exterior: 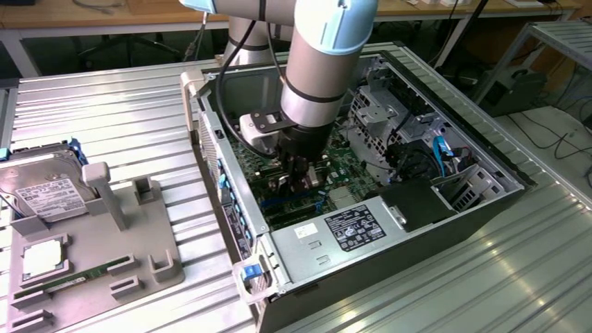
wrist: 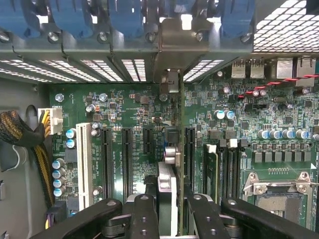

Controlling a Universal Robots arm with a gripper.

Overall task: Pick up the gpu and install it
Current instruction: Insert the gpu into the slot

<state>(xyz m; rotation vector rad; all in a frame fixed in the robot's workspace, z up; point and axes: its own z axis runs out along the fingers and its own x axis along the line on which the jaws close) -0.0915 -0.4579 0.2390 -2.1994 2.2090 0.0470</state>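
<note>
- The gripper (exterior: 301, 182) hung inside the open computer case (exterior: 481, 149), low over the green motherboard (exterior: 347, 166).
- In the wrist view the gripper (wrist: 167, 199) had its black fingers (wrist: 144, 209) closed narrowly on the gpu (wrist: 168, 179), which stood on edge between them.
- The gpu ran from the fingers toward the case's rear wall, and its silvery metal bracket (wrist: 172, 45) rose against the row of slot covers (wrist: 75, 64) there.
- The card stood over the motherboard (wrist: 129, 114) among the long black expansion slots (wrist: 127, 162); whether its edge was seated in a slot could not be told.
- A white slot (wrist: 83, 164) lay on the motherboard beyond the black ones, and a bundle of yellow and black cables (wrist: 30, 139) ran beside the board's edge.
- The empty processor socket (wrist: 279, 196) sat on the motherboard on the other side of the gpu.
- Outside the case, on the exterior view's left, a grey parts holder (exterior: 102, 243) stood on the metal table (exterior: 111, 118).
- The holder carried a hard drive (exterior: 41, 191) with a white label, a processor chip (exterior: 41, 258) and a green memory stick (exterior: 79, 277).
</note>
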